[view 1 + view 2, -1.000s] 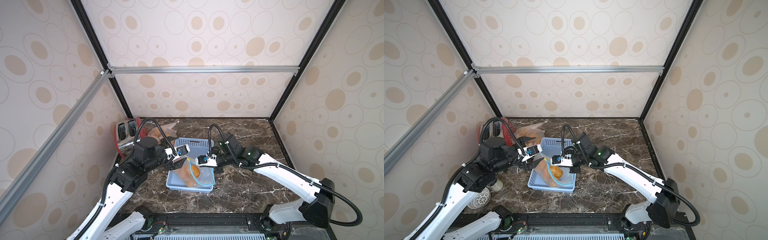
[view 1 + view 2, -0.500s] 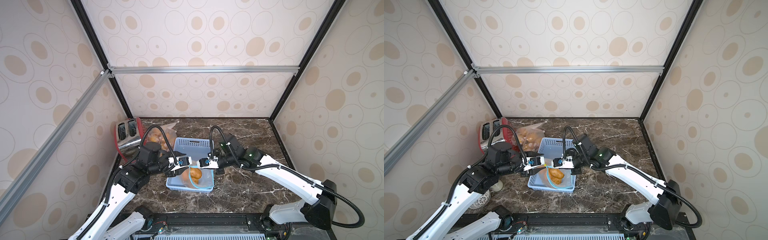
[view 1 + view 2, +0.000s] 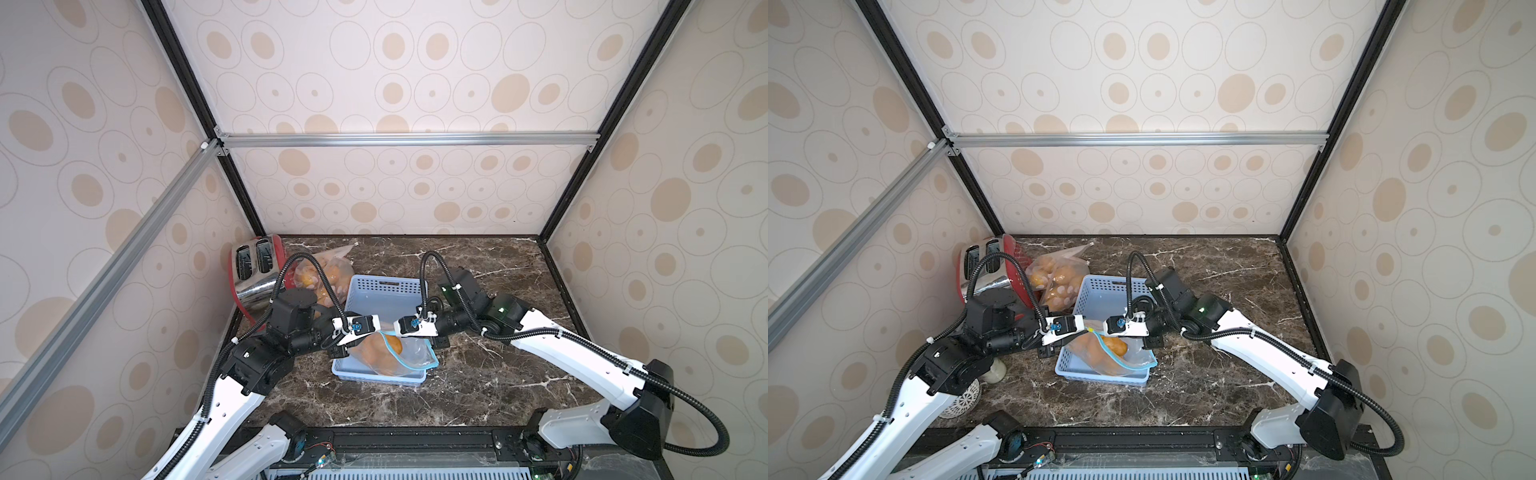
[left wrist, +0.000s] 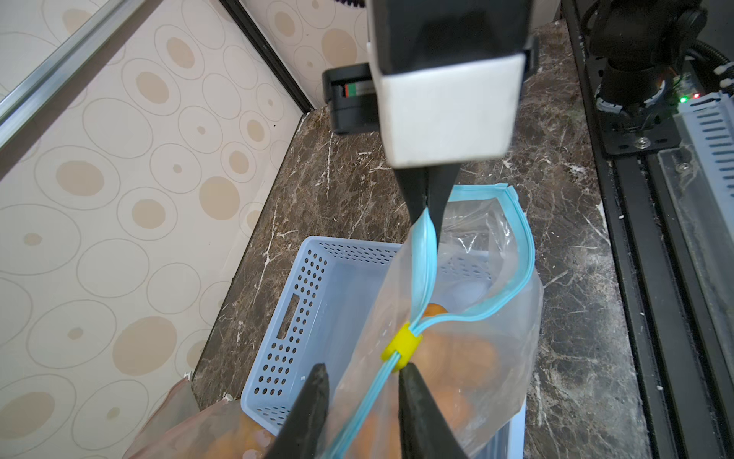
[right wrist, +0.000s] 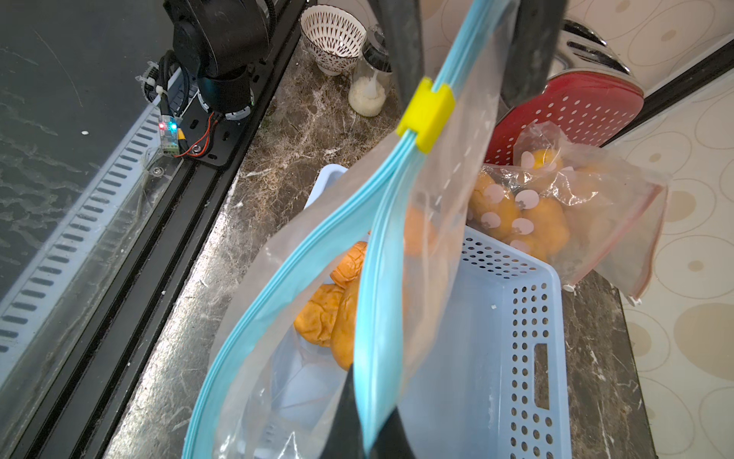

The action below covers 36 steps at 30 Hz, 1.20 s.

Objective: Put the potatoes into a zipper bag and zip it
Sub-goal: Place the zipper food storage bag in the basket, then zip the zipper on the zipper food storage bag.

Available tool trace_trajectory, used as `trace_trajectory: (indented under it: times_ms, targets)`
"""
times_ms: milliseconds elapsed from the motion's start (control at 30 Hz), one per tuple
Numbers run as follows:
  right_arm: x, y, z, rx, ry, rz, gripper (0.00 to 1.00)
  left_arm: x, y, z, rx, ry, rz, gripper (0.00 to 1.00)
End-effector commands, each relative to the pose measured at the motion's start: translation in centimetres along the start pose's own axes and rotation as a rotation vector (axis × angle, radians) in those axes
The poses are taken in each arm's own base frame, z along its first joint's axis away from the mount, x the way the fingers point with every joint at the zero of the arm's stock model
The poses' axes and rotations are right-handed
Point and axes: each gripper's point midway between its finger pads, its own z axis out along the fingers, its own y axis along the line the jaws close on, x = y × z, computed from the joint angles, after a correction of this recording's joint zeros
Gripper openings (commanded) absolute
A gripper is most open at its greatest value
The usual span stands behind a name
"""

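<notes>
In both top views the blue basket (image 3: 386, 286) sits on the tabletop (image 3: 478, 374), left of centre and toward the front edge. The zipper bag (image 3: 413, 353) lies in the basket's front half, holding orange potatoes (image 3: 380, 351). The left pincer (image 3: 380, 332) and right pincer (image 3: 395, 332) face each other closely over the bag's top edge. More potatoes fill a second clear bag (image 3: 328, 270) near the back-left corner, beside a toaster (image 3: 253, 266).

In the left wrist view the left pincer's jaws stand narrow but apart. The blue zip strip (image 4: 424, 254) runs between them and lies against one finger (image 4: 417, 409). The yellow slider (image 4: 401, 345) sits just past the fingertips. Beyond it, the right pincer is clamped on the strip.

In the right wrist view the right pincer pinches the strip between both fingers. From there to the slider the bag's mouth gapes, and wrinkled potatoes show low inside the bag, over the basket floor.
</notes>
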Motion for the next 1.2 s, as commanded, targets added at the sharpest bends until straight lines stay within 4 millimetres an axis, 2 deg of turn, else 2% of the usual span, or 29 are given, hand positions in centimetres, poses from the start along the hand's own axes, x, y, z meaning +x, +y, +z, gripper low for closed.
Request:
trace_trajectory:
  times_ms: [0,233,333,467,500,567,633,700,767,867,967,1167]
  targets:
    - [-0.7,-0.2,-0.7,0.003,-0.021,-0.014,0.00,0.1,-0.6,-0.6,0.015,0.013,-0.018,0.27]
    - [-0.8,-0.4,-1.0,0.011,-0.024,-0.013,0.00,-0.2,-0.8,-1.3,0.002,0.000,-0.014,0.21]
    - [-0.7,-0.5,-0.9,0.013,-0.020,-0.008,0.00,-0.3,-0.8,-1.6,-0.012,-0.008,-0.007,0.01]
    - [-0.9,-0.8,-1.0,0.026,-0.026,0.000,0.00,-0.5,-0.3,-1.8,-0.049,-0.016,-0.007,0.00]
    - [-1.1,-1.1,-1.0,0.039,-0.033,0.007,0.07,-0.8,0.1,-1.8,-0.063,-0.025,-0.010,0.00]
    - [-2.0,-2.0,-1.5,0.078,-0.058,0.032,0.29,-1.4,0.6,-2.1,-0.093,-0.051,-0.025,0.00]
    - [-3.7,-3.5,-2.5,0.143,-0.117,0.103,0.48,-2.0,1.2,-2.3,-0.121,-0.076,-0.041,0.00]
    - [-5.7,-3.9,-3.6,0.148,-0.187,0.142,0.58,-2.3,1.8,-2.3,-0.140,-0.090,-0.064,0.00]
    - [-7.7,-4.0,-4.3,0.139,-0.272,0.173,0.62,-2.6,2.1,-2.3,-0.143,-0.096,-0.078,0.00]
    - [-9.8,-3.3,-4.8,0.101,-0.346,0.179,0.63,-2.5,2.7,-2.2,-0.157,-0.076,-0.114,0.00]
    - [-11.0,-3.6,-4.7,0.118,-0.378,0.174,0.58,-2.5,3.1,-2.1,-0.159,-0.065,-0.146,0.00]
    - [-10.8,-4.8,-3.1,0.164,-0.343,0.171,0.45,-2.9,3.6,-2.1,-0.168,-0.077,-0.185,0.00]
